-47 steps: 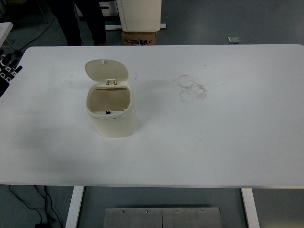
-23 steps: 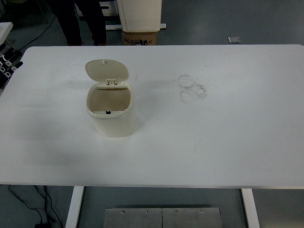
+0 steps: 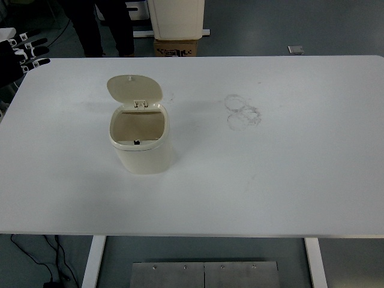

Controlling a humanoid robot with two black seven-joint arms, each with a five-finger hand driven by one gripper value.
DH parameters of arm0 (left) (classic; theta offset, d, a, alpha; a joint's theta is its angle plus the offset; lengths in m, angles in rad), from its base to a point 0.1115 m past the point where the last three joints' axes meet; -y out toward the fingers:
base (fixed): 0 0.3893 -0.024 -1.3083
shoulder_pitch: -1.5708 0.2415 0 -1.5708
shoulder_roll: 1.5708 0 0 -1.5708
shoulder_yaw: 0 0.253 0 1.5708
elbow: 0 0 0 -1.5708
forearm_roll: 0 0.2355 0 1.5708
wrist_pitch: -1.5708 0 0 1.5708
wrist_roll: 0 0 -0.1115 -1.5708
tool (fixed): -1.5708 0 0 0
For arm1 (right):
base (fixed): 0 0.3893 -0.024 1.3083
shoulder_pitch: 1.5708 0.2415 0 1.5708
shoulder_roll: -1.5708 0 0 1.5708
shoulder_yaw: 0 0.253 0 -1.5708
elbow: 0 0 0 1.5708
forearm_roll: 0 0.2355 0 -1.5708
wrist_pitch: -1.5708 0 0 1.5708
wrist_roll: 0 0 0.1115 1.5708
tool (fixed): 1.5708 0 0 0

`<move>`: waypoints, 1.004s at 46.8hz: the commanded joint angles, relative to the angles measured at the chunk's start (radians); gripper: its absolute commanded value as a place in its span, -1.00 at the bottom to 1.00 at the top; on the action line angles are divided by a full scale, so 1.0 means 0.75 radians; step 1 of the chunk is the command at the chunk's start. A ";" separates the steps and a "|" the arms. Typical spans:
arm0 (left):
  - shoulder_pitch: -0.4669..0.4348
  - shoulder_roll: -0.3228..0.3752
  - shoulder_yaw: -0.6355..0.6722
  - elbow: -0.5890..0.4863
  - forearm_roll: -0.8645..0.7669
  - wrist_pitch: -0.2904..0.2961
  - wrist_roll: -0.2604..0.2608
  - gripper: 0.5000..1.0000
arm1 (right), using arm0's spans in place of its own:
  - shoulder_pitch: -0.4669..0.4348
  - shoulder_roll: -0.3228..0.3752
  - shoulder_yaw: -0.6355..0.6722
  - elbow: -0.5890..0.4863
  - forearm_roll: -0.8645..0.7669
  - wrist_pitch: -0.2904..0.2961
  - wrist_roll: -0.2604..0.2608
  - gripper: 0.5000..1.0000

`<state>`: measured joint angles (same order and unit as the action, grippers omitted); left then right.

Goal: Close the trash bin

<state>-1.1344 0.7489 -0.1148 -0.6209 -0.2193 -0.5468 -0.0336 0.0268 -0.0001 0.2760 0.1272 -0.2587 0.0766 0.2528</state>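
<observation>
A small cream trash bin (image 3: 142, 147) stands on the white table (image 3: 270, 180), left of centre. Its lid (image 3: 135, 89) is tipped up and back on its hinge, so the bin is open and its inside shows. My left hand (image 3: 21, 53) is at the picture's far left edge, above the table's far left corner, with its fingers spread and holding nothing. It is well apart from the bin, up and to the left of it. My right hand is out of view.
Faint ring marks (image 3: 242, 111) stain the table right of the bin. A person's legs (image 3: 102, 27) stand beyond the far edge. A cardboard box (image 3: 176, 47) and a white cabinet (image 3: 176, 18) stand on the floor behind.
My left hand has risen along the left edge, from beside the table's side up to its far left corner. The bin and its lid have not moved.
</observation>
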 commanded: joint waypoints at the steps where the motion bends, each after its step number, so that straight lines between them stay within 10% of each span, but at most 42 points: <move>1: -0.066 0.020 0.077 -0.045 0.000 0.007 0.000 1.00 | -0.001 0.000 0.000 0.000 -0.001 0.000 0.000 0.97; 18: -0.430 0.020 0.574 -0.225 -0.004 -0.011 0.000 1.00 | 0.001 0.000 0.000 0.000 -0.001 0.000 0.000 0.97; 47: -0.805 -0.035 0.816 -0.461 0.051 -0.085 0.118 1.00 | -0.001 0.000 0.002 0.000 -0.001 0.000 0.000 0.97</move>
<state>-1.7141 0.7349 0.4717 -0.9497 -0.1995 -0.6109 0.0513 0.0260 0.0000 0.2763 0.1273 -0.2587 0.0768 0.2531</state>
